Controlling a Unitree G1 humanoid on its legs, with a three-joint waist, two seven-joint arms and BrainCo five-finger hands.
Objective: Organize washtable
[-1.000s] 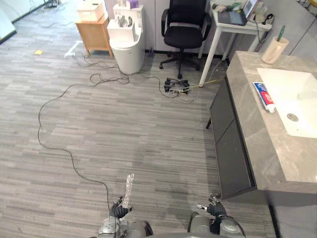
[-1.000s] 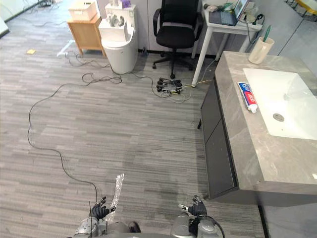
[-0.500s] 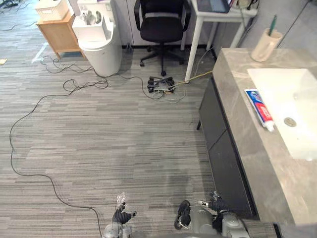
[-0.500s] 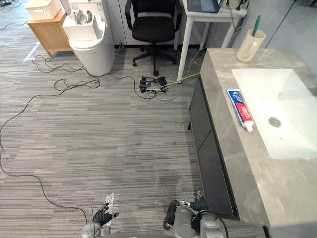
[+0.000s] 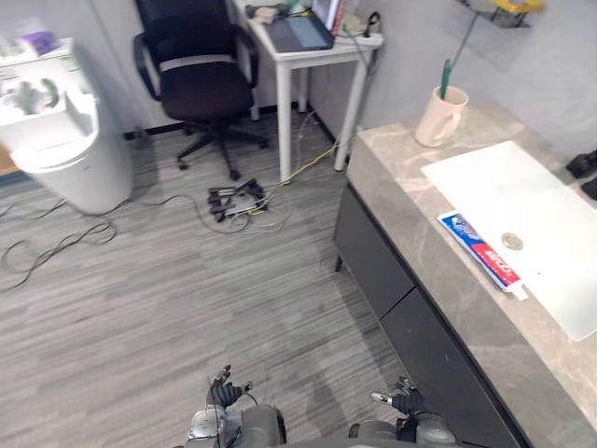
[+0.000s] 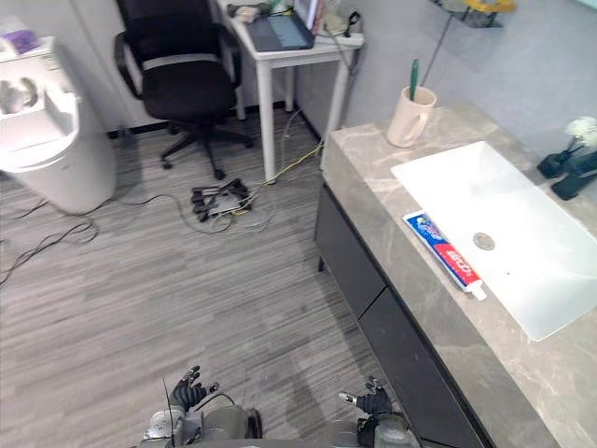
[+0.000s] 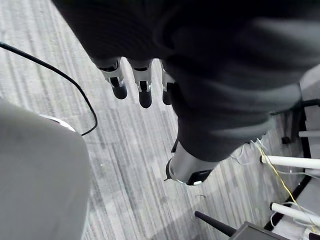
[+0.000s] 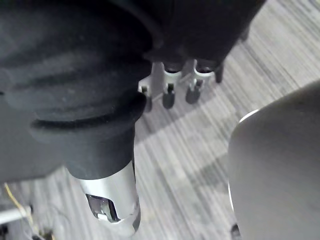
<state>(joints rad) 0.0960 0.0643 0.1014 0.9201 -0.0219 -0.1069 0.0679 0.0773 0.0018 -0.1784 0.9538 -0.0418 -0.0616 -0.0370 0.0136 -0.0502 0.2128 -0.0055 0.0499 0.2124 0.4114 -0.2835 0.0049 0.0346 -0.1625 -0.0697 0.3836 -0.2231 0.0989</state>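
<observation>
Now my view has swung toward the washtable (image 5: 396,182), with the toothpaste tube (image 5: 480,257) and mug (image 5: 438,117) ahead to tidy. My left hand (image 5: 224,392) and right hand (image 5: 403,401) hang low, fingers slack and empty.

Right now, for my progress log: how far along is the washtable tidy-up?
Done: nothing visible. In hand: nothing; left hand and right hand hang open, low over the floor. Left: the toothpaste tube lies loose on the counter beside the sink, apart from the cup.

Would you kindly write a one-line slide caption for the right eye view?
Toothpaste tube beside the sink, mug at the washtable corner; left hand and right hand open, empty.
</observation>
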